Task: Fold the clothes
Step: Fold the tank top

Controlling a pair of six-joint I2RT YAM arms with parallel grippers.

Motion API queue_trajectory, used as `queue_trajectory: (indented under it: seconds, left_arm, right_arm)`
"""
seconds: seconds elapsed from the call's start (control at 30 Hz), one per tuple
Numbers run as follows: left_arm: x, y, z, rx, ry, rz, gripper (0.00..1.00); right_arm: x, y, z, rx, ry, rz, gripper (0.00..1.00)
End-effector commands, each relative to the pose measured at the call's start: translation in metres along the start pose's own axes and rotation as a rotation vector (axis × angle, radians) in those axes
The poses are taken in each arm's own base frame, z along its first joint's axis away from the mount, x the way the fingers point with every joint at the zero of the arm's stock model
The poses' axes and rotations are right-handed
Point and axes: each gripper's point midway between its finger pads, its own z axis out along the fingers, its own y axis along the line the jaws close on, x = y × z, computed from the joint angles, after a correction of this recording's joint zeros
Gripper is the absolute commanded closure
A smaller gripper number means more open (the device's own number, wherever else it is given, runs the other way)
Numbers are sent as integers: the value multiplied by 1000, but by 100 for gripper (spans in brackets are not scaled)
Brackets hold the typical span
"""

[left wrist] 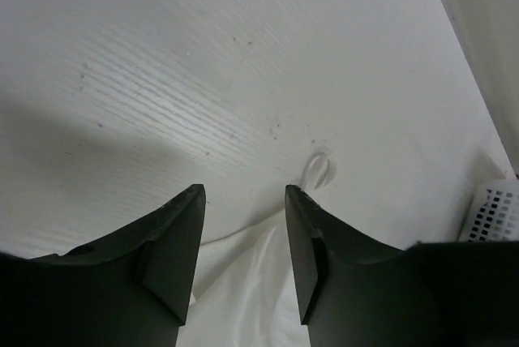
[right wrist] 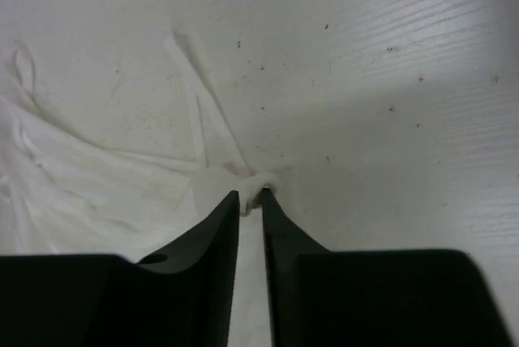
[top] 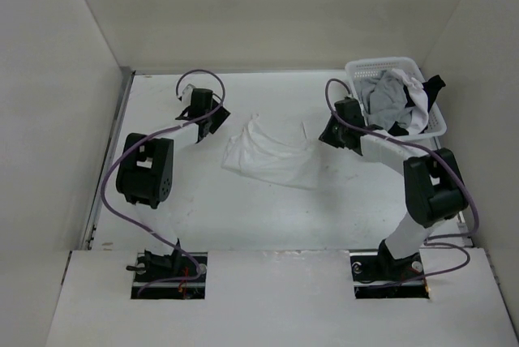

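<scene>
The clothes (top: 268, 156), one thin white garment, lie crumpled and partly spread in the middle of the table. My left gripper (top: 217, 120) hovers at its left edge. In the left wrist view that gripper (left wrist: 243, 189) stands open, with the fabric (left wrist: 243, 282) lying loose below the gap and a strap loop (left wrist: 318, 170) beyond it. My right gripper (top: 328, 134) is at the garment's right edge. Seen from the right wrist, the gripper (right wrist: 251, 193) has its jaws only a slit apart, with a small wad of fabric (right wrist: 263, 183) pinched at the tips. The rest of the garment (right wrist: 81, 177) spreads to the left.
A white lattice basket (top: 381, 63) stands at the back right, right behind my right arm, holding grey, white and black garments (top: 389, 96). Its corner (left wrist: 495, 209) shows in the left wrist view. White walls enclose the table on three sides.
</scene>
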Motion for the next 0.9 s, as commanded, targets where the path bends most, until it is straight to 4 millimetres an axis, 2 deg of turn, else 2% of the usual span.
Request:
queue_trajectory:
  seconds: [0.0,0.07,0.13,0.2,0.23,0.27,0.33,0.37,0.43,0.47,0.53,0.57,0.7,0.87]
  left_arm:
    - [-31,-22,-28,65,-113,6,57]
    - [-24,-14,-47,60,-132,32,59]
    - [-3,1,-66,45,-136,82,61]
    - [15,27,-80,5,-140,121,64]
    - [23,39,-84,-10,-133,122,67]
    - [29,48,-88,-21,-125,131,70]
    - [37,61,-92,-33,-106,168,72]
    - [40,65,-92,-34,-95,197,72]
    - [42,70,-90,-37,-88,223,71]
    - [45,72,-89,-40,-77,232,70]
    - [54,74,-87,-43,-49,254,71]
    - [58,76,-88,-42,-38,263,73]
    - [69,85,-88,-46,-13,292,76]
    - [81,85,-90,-16,30,310,74]
  right_arm:
    - [-42,20,1,-23,-120,4,75]
    - [-46,19,-9,2,-163,-12,63]
    - [-42,13,-24,33,-203,-34,55]
    - [-26,7,-41,41,-227,-63,49]
    - [-13,4,-48,40,-227,-73,49]
    - [0,2,-53,30,-219,-83,56]
    - [28,-2,-57,4,-174,-90,85]
    - [42,-2,-57,-15,-138,-100,92]
    - [65,0,-57,-51,-64,-109,94]
    - [73,2,-58,-69,-44,-114,89]
    - [87,8,-63,-89,-25,-124,69]
    - [94,7,-67,-89,-28,-122,67]
    - [123,-9,-72,-72,3,-107,64]
    - [133,-22,-72,-53,18,-98,64]
